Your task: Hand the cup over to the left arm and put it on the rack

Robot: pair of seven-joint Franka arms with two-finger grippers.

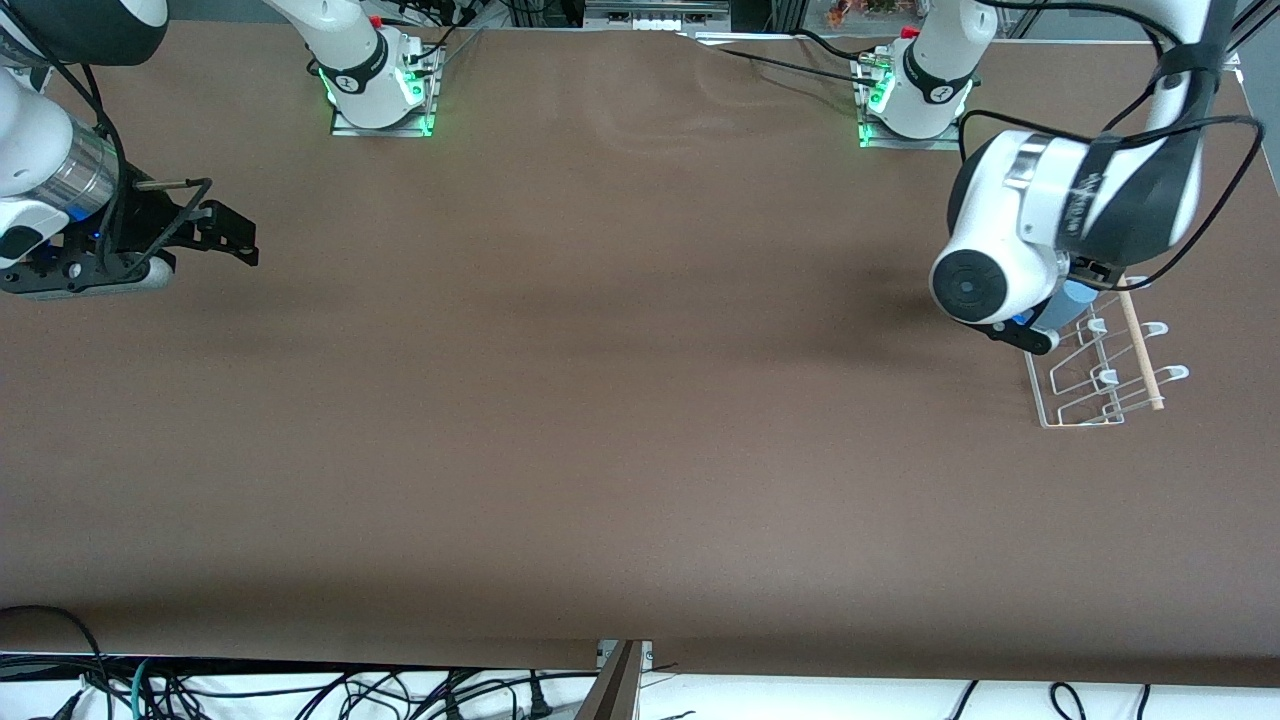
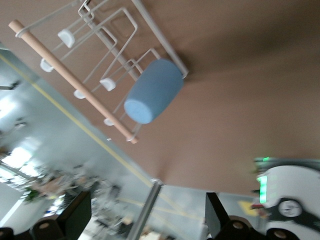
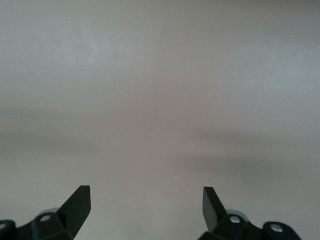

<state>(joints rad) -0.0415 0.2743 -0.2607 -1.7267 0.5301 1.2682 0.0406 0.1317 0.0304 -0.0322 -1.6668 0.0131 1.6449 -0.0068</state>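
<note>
The left end effector (image 2: 145,220) gapes wide, empty, above the light-blue plastic cup (image 2: 152,91) resting on the white wire rack (image 2: 120,30); the right end effector (image 3: 146,205), spread wide, waits empty over the brown tabletop (image 1: 600,400).

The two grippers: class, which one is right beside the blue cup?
The left gripper, at the rack, where the cup sits among the loops. Its fingers are open and empty. The right gripper waits over bare table.

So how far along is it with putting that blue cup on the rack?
Nearly finished, it seems. The cup already sits on the rack, at one end beside the wooden dowel. The left pincer is open with nothing in it, close over the rack. The right pincer is open and empty too, waiting over bare table at its own end. Probably all that is left is for the left arm to pull away.
</note>
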